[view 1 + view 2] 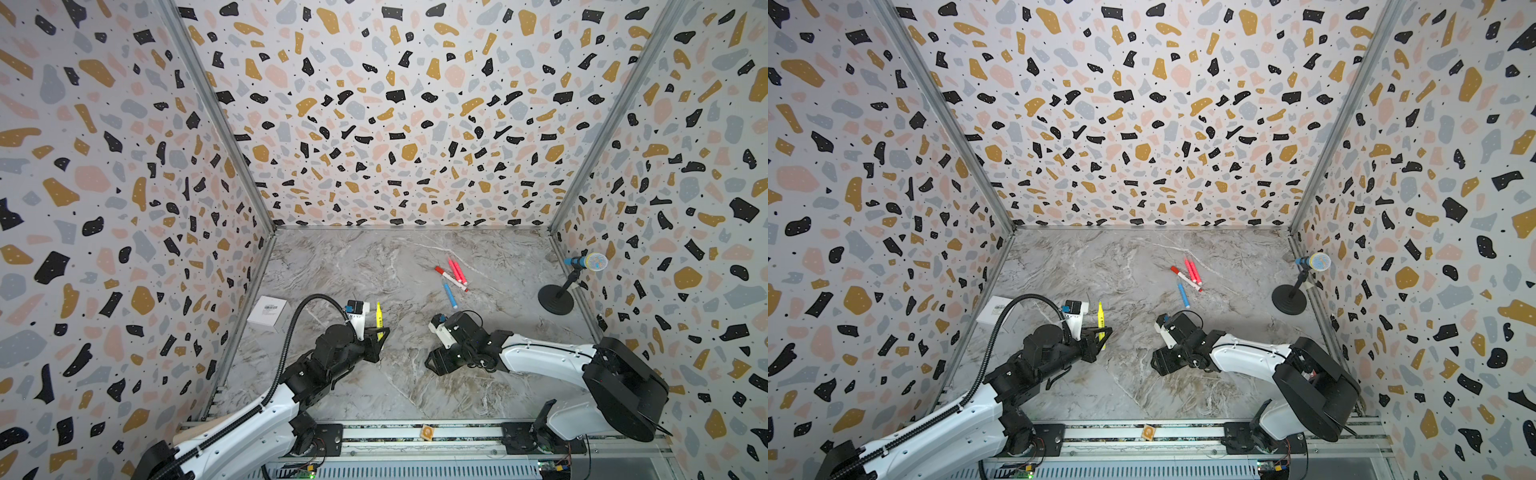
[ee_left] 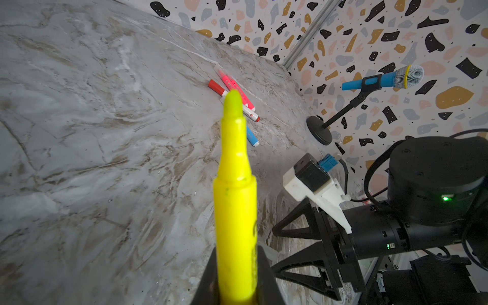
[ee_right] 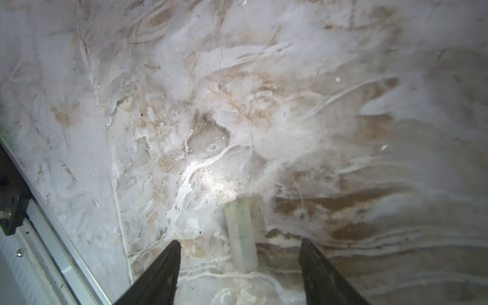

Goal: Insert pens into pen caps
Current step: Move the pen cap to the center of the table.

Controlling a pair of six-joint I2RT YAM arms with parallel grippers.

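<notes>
My left gripper is shut on the yellow pen, whose bare tip points away from the arm, above the table. The right gripper hangs open close over the marble table. A pale see-through pen cap lies flat between its spread fingers, touching neither. Further back lie two pink pens, a white pen with red ends and a light blue pen.
A toy microphone on a black stand is at the right wall. A white box sits by the left wall. A metal rail runs along the front edge, and patterned walls close in three sides.
</notes>
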